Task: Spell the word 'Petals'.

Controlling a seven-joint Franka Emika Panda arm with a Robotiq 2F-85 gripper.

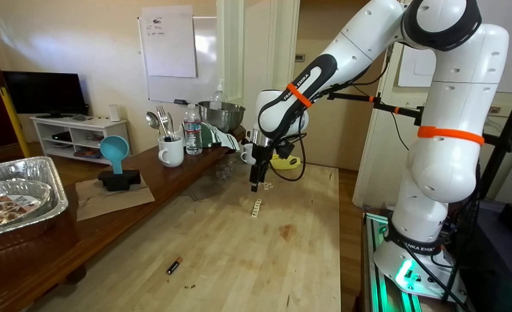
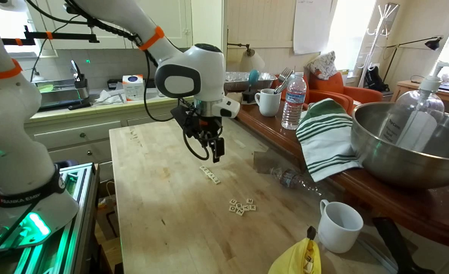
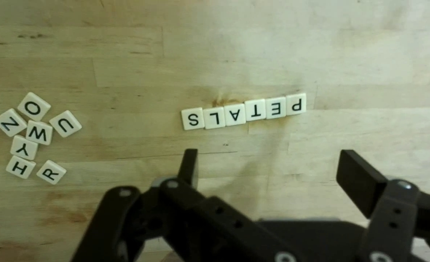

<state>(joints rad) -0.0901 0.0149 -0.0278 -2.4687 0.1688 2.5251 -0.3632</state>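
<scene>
Tiles [image 3: 235, 115] sit in two sets on the tabletop [image 3: 134, 80]: at left in the wrist view, loose spares [image 3: 39, 133]; at centre, a row [image 3: 251, 109] reading PETALS, inverted there. The claw [image 3: 269, 163] hangs above, jaws apart, empty. Spelling looks complete; next calls for withdrawing without nudging.

On the brown wooden counter [image 1: 169, 177], shown in both exterior views, a white mug [image 2: 268, 104] of cutlery [image 2: 284, 79] stands just beside an upright water bottle [image 2: 294, 99]; a steel bowl [image 2: 395, 167] holds a pump dispenser [image 2: 414, 120], and a green-striped towel [image 2: 326, 139] drapes over the edge. In an exterior view, a battery [image 1: 174, 265] lies on the pale tabletop [image 1: 229, 247].
</scene>
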